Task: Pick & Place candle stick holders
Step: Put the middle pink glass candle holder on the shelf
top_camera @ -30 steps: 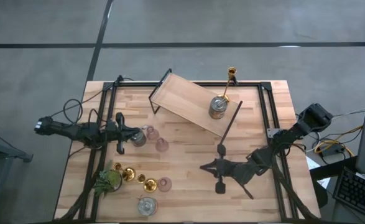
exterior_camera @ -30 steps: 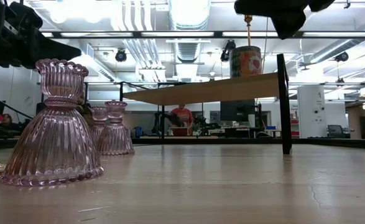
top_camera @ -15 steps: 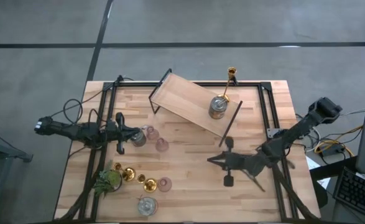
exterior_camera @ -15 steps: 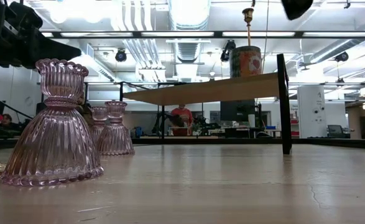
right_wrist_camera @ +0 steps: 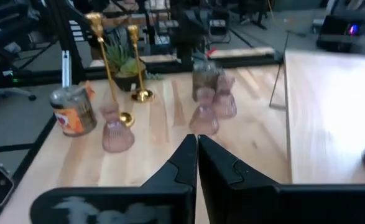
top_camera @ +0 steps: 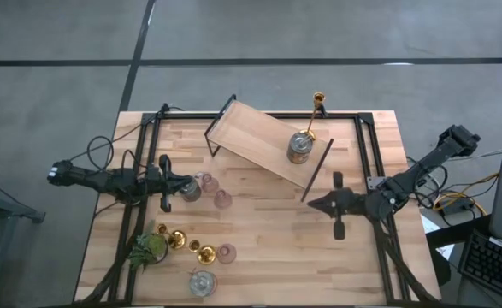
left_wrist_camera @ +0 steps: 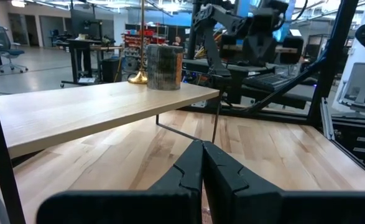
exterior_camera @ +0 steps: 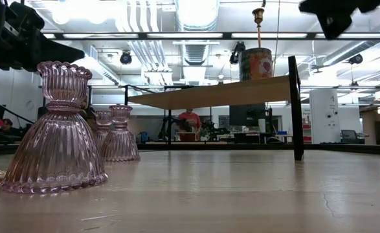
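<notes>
My left gripper [top_camera: 180, 183] is shut and raised at the table's left, right beside a squat silvery holder [top_camera: 191, 191]. My right gripper [top_camera: 310, 204] is shut, empty and raised over the table's right half. Two pink cups [top_camera: 208, 182] [top_camera: 222, 199] stand by the left gripper. A third pink cup [top_camera: 227, 252], two gold candlesticks [top_camera: 175, 238] [top_camera: 204, 253] and a silvery holder [top_camera: 202, 282] stand at the near left. A gold candlestick [top_camera: 317, 107] and a silvery holder [top_camera: 299, 147] stand on the wooden shelf [top_camera: 251, 133]. My left gripper stands right against the silvery holder in the high view. Whether its shut fingers touch the holder I cannot tell, and its own wrist view does not show the holder.
A small green plant [top_camera: 148, 248] stands at the near left beside the gold candlesticks. The wooden shelf on black legs [exterior_camera: 296, 107] takes up the far middle. A black frame [top_camera: 366, 145] runs along the table's edges. Bare wood lies in the near middle and right [top_camera: 302, 265].
My right gripper has gone toward the table's right edge and a little toward the far edge, still shut and empty. The holders have kept their places.
</notes>
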